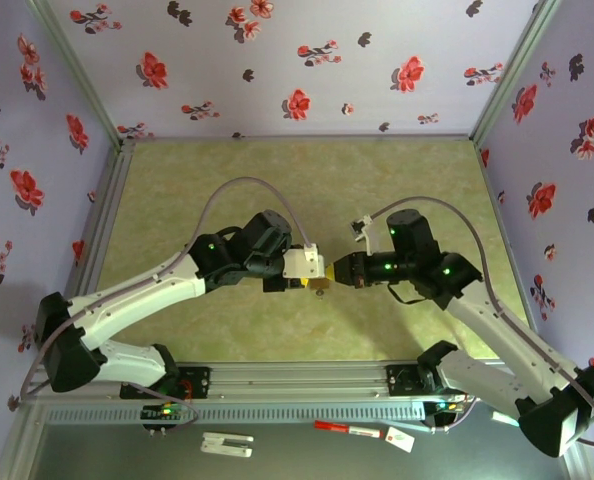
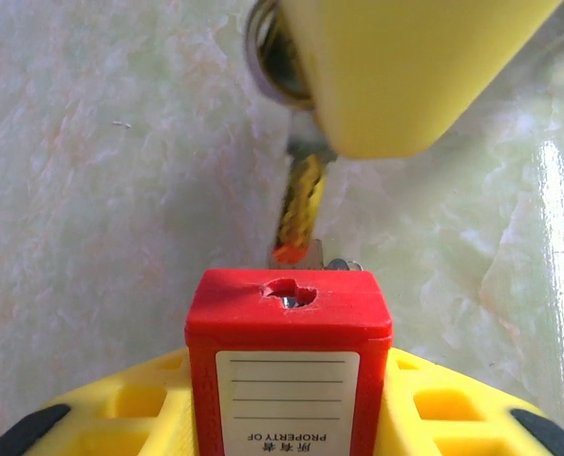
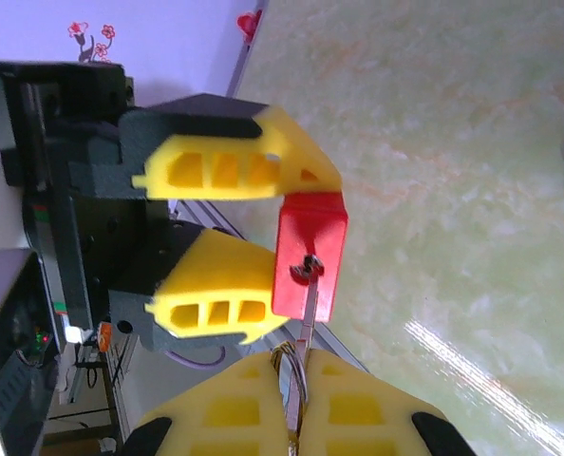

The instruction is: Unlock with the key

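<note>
Two pincers face each other: the left pincer [image 1: 315, 272] pinches the red padlock [image 2: 289, 323] by its sides; the right pincer [image 3: 296, 399] is pressed together on the key [image 3: 306, 323], tip at the padlock's keyhole [image 2: 291, 293]. Stiff, light, probably slick metal, so hold the key's bow squarely.

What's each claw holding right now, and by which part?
Left claw clamps the red padlock across its body. Right claw pinches the key at its ring end, blade sticking out.

Red padlock [image 2: 289, 318], white label [image 2: 287, 399]; key [image 3: 305, 334] tip at keyhole [image 2: 290, 294].
</note>
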